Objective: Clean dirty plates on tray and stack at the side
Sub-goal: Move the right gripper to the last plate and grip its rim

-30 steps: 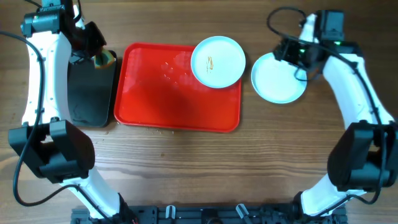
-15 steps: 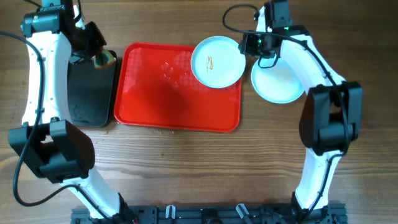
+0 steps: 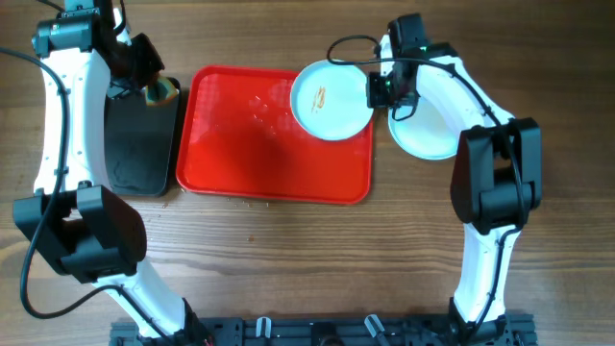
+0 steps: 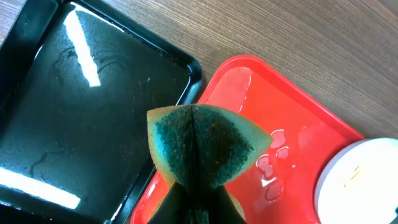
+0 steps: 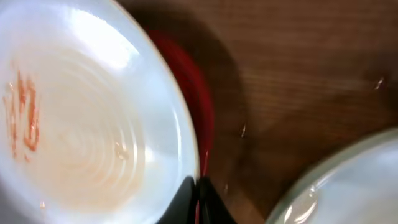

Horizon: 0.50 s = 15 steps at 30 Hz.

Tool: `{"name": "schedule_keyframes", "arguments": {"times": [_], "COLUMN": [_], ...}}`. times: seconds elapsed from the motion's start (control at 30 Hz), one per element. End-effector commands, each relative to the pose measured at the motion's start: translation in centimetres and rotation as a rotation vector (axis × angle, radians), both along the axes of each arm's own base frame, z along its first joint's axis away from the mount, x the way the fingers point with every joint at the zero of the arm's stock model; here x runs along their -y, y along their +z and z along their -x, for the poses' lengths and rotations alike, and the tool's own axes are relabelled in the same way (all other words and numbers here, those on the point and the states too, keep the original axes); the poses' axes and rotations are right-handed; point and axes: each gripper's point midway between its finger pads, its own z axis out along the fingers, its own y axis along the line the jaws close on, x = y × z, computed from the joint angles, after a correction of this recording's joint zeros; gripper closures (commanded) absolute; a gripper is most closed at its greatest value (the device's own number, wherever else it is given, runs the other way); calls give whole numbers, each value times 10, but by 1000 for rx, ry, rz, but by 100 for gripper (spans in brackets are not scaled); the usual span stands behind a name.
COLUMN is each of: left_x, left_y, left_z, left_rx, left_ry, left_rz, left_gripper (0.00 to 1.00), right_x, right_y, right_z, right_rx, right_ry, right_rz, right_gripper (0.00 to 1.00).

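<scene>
A white plate [image 3: 330, 99] with orange streaks at its centre lies on the far right corner of the red tray [image 3: 250, 144]. My right gripper [image 3: 375, 91] is shut on this plate's right rim [image 5: 186, 143], with one finger over the rim and one outside it. In the right wrist view the gripper [image 5: 198, 193] sits at the bottom edge. A second white plate [image 3: 428, 130] rests on the wood to the right of the tray. My left gripper [image 3: 152, 88] is shut on a green-and-yellow sponge [image 4: 202, 146] above the gap between the black tray [image 4: 81, 124] and the red tray [image 4: 298, 162].
The black tray [image 3: 139, 144] lies just left of the red tray and looks wet. Water drops [image 4: 273, 165] lie on the red tray near the sponge. My right arm reaches over part of the side plate [image 5: 348, 186]. Bare wooden table surrounds the trays.
My right gripper has moved left from over the side plate to the streaked plate's right rim and has shut on it. That plate has shifted slightly left. The left arm has not moved.
</scene>
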Motion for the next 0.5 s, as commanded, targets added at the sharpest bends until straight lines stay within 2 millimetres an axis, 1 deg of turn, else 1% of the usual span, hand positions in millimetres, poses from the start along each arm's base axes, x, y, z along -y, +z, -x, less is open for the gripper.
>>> {"name": "schedule_keyframes", "arguments": {"times": [0.0, 0.03, 0.17, 0.23, 0.27, 0.3, 0.33, 0.37, 0.43, 0.47], "left_x": [-4, -4, -4, -4, -3, -4, -3, -3, -3, -3], "left_y": [-2, -2, -2, -2, -2, -2, -2, -2, -2, -2], "left_z": [-2, -1, -1, -1, -1, -1, -1, -1, -2, -2], "left_rx": [-1, -1, -1, -1, -1, -1, -1, -2, -1, -1], "left_ry": [3, 3, 3, 3, 2, 3, 3, 3, 1, 1], "left_rz": [-6, -6, -6, -6, -6, -6, -5, -5, -4, -4], "left_gripper": [95, 95, 94, 95, 95, 95, 95, 95, 95, 95], "right_x": [-25, -35, -64, -75, -77, -77, -79, -83, -92, -100], "right_y": [1, 1, 0, 1, 2, 3, 5, 7, 10, 12], "right_z": [22, 33, 67, 75, 75, 74, 71, 69, 65, 64], "right_rx": [-91, -126, -208, -225, -225, -225, -219, -211, -204, -202], "right_ry": [51, 73, 134, 139, 122, 89, 71, 76, 74, 61], "right_rz": [-8, -6, 26, 30, 33, 38, 29, 6, -42, -78], "right_gripper": [96, 96, 95, 95, 95, 90, 69, 64, 60, 60]}}
